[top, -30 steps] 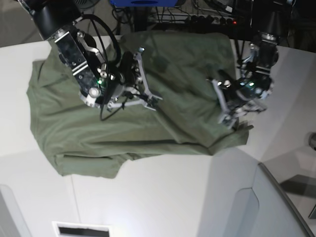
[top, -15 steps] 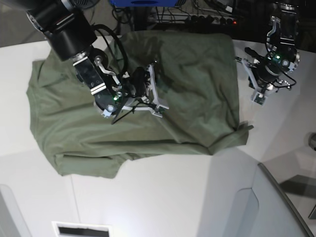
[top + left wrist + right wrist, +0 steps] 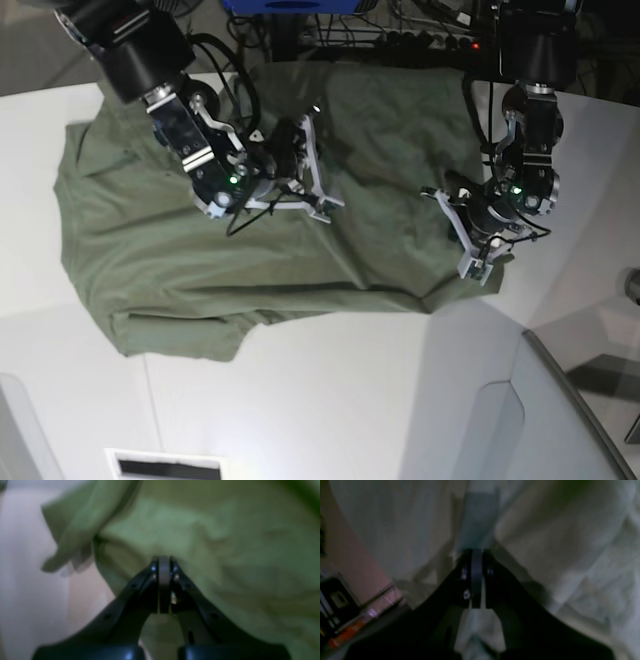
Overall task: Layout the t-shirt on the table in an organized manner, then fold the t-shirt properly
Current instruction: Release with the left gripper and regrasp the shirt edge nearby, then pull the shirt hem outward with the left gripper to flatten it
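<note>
While the olive-green t-shirt (image 3: 270, 230) lies spread but rumpled across the white table (image 3: 330, 400), both arms work low over it. Seen from the base camera, the shirt covers the middle of the tabletop, from about nine o'clock across to three o'clock, with its far edge reaching the table's twelve o'clock rim.

At roughly twelve o'clock from the cloth's centre, the right gripper (image 3: 322, 208) sits over the shirt's upper middle. In its wrist view the right gripper's jaws are pressed together just above pale-looking fabric; whether any cloth is pinched between them cannot be told. At about three o'clock, the left gripper (image 3: 478, 262) hovers at the shirt's right edge. Its wrist view shows the left gripper (image 3: 163, 562) with jaws together, tip at a green fold, again with no clear sign of a held layer.

To do the laying-out step well, each gripper probably needs to take a single layer near an edge or corner, then draw outward in opposite directions, keeping the fabric low so that wrinkles flatten rather than bunch.

The shirt's long axis appears to run from nine o'clock to three o'clock. Which end carries the collar cannot be told; a loose flap (image 3: 470, 285) juts toward four o'clock.
</note>
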